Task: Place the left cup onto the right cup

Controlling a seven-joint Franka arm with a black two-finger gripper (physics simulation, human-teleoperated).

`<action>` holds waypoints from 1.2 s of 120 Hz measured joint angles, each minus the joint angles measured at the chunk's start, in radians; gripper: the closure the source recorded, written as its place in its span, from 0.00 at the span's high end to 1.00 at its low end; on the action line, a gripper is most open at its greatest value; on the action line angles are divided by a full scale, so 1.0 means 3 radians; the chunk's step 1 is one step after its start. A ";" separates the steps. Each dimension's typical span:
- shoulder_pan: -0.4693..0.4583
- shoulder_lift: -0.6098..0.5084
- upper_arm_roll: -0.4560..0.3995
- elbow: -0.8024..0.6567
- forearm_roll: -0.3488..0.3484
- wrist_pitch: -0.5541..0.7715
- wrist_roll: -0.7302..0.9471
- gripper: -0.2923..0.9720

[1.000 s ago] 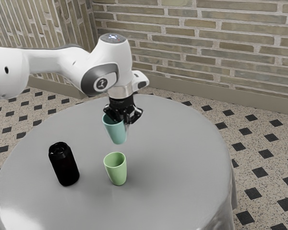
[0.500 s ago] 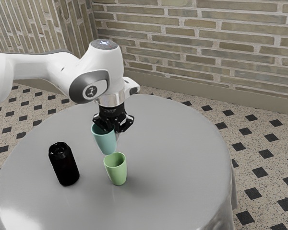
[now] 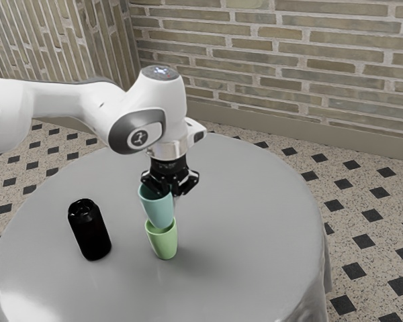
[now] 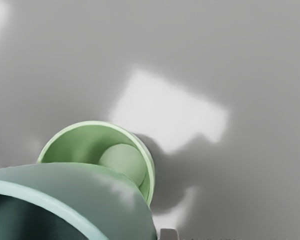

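Already the stacking looks well on; the claw (image 3: 168, 190) is clenched on the rim of the teal cup (image 3: 157, 208), which hangs tilted above the green cup (image 3: 162, 241), its base at the green cup's mouth and seemingly just inside it. From the wrist view the green cup (image 4: 85, 145) stands upright and open directly beneath the hand, with the teal cup (image 4: 70, 200) overlapping its near rim; whether the two walls touch I cannot tell. So the lift and the carry are done, by my reading; what is left is to straighten the teal cup, lower it until it seats, let go, and draw the claw up and away.

As for room, the green cup stands toward the middle of the round counter (image 3: 255, 221), well apart from the edge on every side; the bare surface to the exterior view's right and on the far side is wide and free. A black can (image 3: 89, 229) stands upright to the exterior view's left of the green cup, near but apart; a retreat straight up or toward the right would keep well away from it. The tilt is the one thing I would watch; pressing down at that angle could push on the green rim and tip the cup.
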 joint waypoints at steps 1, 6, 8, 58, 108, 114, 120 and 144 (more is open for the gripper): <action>-0.0001 0.0001 0.0000 0.0000 0.0000 0.0000 -0.0005 0.15; -0.0002 0.0001 0.0001 -0.0002 0.0001 0.0003 -0.0028 0.15; 0.0000 0.0000 0.0001 -0.0003 0.0002 0.0003 -0.0037 0.15; 0.0020 0.0000 0.0028 -0.0024 0.0003 -0.0006 -0.0185 0.15; 0.0046 0.0077 0.0053 -0.0063 0.0022 0.0076 -0.0250 0.15; 0.0047 0.0080 0.0053 -0.0061 0.0028 0.0088 -0.0255 0.15; 0.0046 0.0082 0.0053 -0.0060 0.0031 0.0098 -0.0260 0.15; 0.0043 0.0126 0.0053 -0.0055 0.0053 0.0146 -0.0276 0.15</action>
